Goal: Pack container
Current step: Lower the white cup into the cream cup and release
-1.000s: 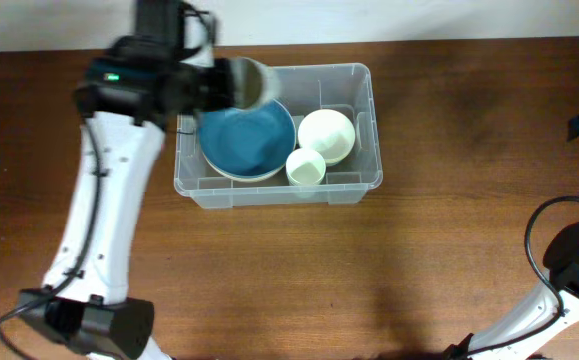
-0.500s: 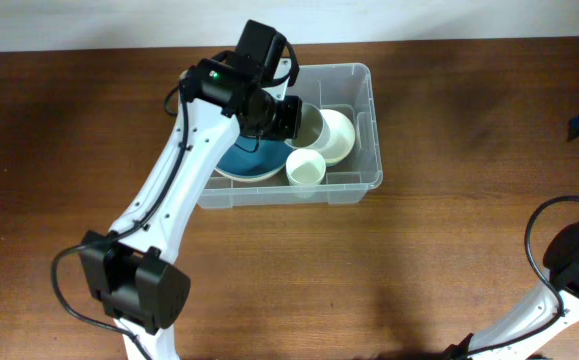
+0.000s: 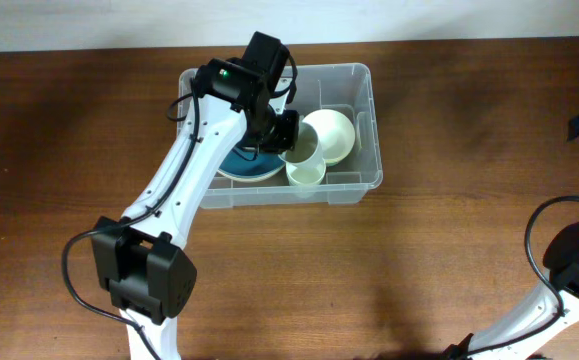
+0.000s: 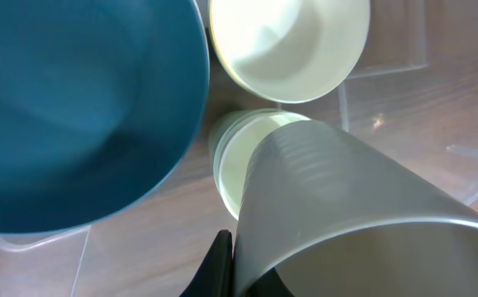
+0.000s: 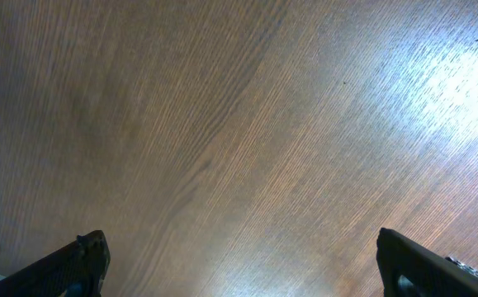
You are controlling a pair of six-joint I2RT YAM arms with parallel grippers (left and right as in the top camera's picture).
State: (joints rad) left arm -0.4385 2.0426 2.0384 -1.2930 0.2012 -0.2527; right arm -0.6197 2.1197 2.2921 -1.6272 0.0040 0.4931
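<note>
The clear container sits by the desk's far edge, holding a blue bowl, cream bowl and cream cup. The left gripper, clamped on a grey cup, should centre it over the cream cup before nesting; the right gripper hangs with jaws apart

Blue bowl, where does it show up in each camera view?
Overhead: blue bowl in the clear bin's left half, partly under the left arm.
Left wrist: fills the upper left.
Right wrist: not in it, only the table.
Shared landmark: the cream bowl beside it.
</note>
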